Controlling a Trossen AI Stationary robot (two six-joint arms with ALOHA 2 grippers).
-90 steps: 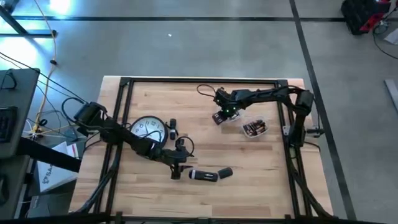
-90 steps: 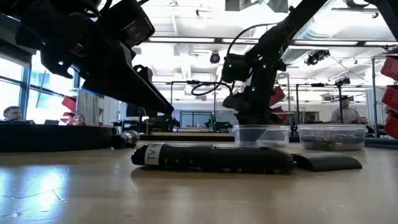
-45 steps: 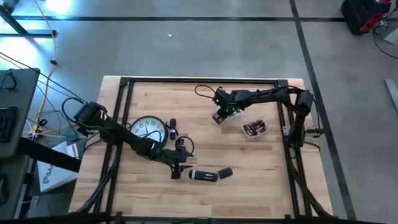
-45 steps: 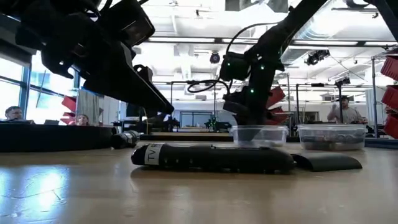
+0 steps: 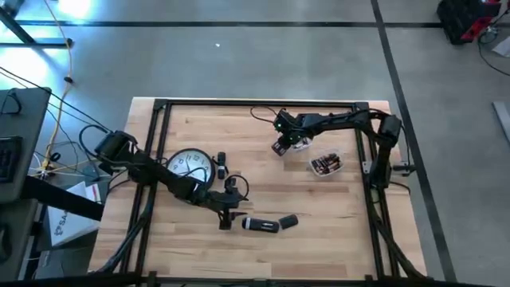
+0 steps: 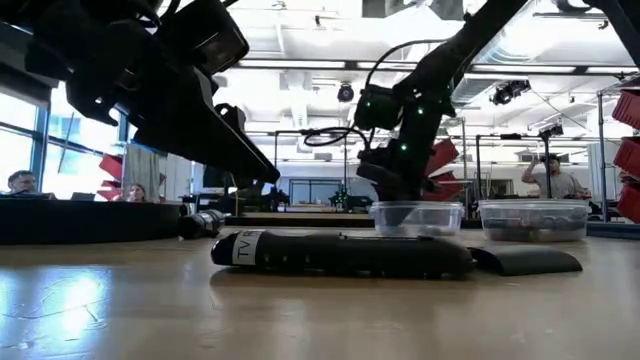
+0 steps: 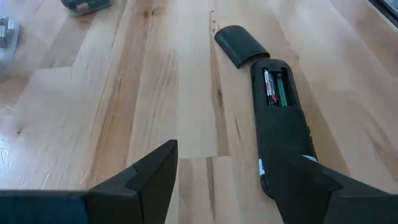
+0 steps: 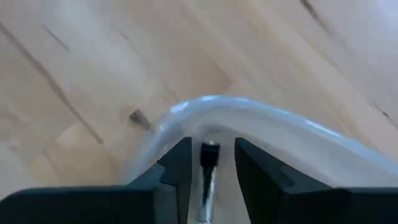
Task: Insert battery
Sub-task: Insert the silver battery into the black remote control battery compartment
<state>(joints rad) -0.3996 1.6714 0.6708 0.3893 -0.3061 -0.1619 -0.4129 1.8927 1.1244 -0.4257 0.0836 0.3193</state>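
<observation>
A: Quickly, what changed?

B: On the pale wooden slatted table [image 5: 335, 207], the right gripper [image 5: 279, 147] has drifted a bit farther from the black TV remote control [image 5: 260, 226] than half a second ago. It has also lowered into the small clear plastic tub [image 5: 325, 164]. The right wrist view shows its claw narrow, open around a thin metal-tipped battery [image 8: 208, 168] still in the tub. So the pick isn't done yet and closing on the battery comes next.

A: Left arm?

B: The left gripper [image 5: 227, 217] has not moved and sits just beside the remote's label end. Its claw is wide and holds nothing.

A: Room to move?

B: The round white wall clock [image 5: 190, 165] lies beyond the remote on the left arm's side, off the route. Bare wood runs between tub and remote. The black curved battery cover [image 7: 239, 45] lies just beside the remote's open end. The bay [image 7: 273, 87] already seems to hold two cells, so I can't see a free slot.
</observation>
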